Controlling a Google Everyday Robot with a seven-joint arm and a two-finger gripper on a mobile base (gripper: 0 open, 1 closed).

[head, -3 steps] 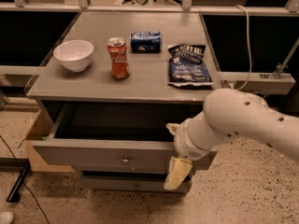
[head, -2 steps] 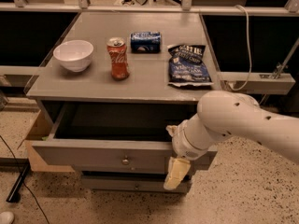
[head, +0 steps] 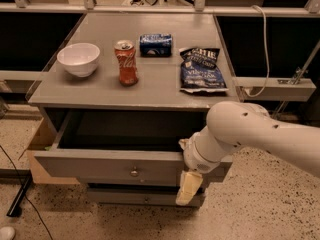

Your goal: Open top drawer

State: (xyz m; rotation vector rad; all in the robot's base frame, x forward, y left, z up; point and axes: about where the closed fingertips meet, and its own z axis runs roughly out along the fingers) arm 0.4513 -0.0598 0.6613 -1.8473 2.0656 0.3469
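Note:
The top drawer (head: 95, 165) is the wide grey drawer just under the tabletop. It stands pulled out, its dark inside shows, and its small round knob (head: 134, 172) is at the centre of the front. My gripper (head: 189, 185) hangs at the end of the white arm (head: 240, 134), against the right part of the drawer's front, right of the knob. Its cream tip points down, over the front of the drawer below (head: 145, 199).
On the grey tabletop (head: 165, 91) stand a white bowl (head: 78, 58), a red soda can (head: 126, 62), a blue soda can lying on its side and a dark chip bag (head: 202, 69). A cardboard box (head: 36, 151) is at the cabinet's left. A white cable (head: 263, 54) hangs at the right.
My arm has shifted slightly to the left. The drawer stays pulled out as before and the things on the tabletop have not moved.

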